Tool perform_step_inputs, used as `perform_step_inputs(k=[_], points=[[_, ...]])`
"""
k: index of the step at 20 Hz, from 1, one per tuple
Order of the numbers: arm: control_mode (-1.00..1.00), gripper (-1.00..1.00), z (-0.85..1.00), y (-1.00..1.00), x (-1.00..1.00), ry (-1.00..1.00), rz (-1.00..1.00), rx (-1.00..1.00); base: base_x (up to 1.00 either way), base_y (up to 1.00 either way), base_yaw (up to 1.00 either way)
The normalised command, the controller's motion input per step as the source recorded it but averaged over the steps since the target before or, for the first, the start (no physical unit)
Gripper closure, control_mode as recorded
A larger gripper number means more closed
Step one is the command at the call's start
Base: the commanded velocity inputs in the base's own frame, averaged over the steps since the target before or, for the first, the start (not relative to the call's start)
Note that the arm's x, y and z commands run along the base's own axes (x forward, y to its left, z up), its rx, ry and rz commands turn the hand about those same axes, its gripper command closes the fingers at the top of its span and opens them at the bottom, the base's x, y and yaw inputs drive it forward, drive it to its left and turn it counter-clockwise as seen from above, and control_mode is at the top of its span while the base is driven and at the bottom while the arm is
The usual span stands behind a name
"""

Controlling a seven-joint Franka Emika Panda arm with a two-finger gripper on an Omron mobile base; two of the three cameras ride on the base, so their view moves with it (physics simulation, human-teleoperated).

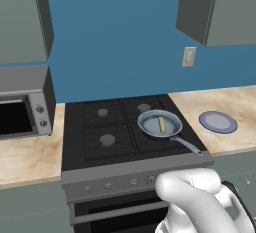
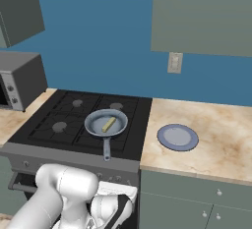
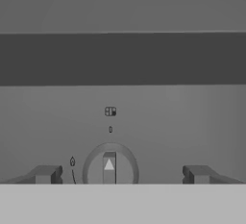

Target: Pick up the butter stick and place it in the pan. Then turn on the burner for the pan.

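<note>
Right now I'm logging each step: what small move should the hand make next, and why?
Probably ease forward and close on the knob: the butter already lies in the pan, and the open hand has that knob centred between its fingertips.

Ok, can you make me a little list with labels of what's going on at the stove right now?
butter stick: lying in the pan
pan: on the stove's front right burner, handle toward the front edge
plate: on the counter right of the stove
gripper: jaws open, one on each side of a knob
knob: round, on the stove's front panel, not gripped
</note>
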Motion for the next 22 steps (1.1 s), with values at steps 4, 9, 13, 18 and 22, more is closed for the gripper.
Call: perform_step_inputs(k=[4, 9, 13, 18, 22], points=[[-1.00, -1.00, 0.00, 0.00, 0.00, 0.00, 0.00, 0.00, 0.00, 0.00, 0.00], [-1.00, -1.00, 0.00, 0.00, 0.00, 0.00, 0.00, 0.00, 0.00, 0.00, 0.00], [-1.00, -1.00, 0.00, -0.11, 0.02, 0.00, 0.00, 0.00, 0.00, 0.00, 0.00], [-1.00, -1.00, 0.00, 0.00, 0.00, 0.00, 0.00, 0.00, 0.00, 0.00, 0.00], [-1.00, -1.00, 0.00, 0.00, 0.00, 0.00, 0.00, 0.00, 0.00, 0.00, 0.00]])
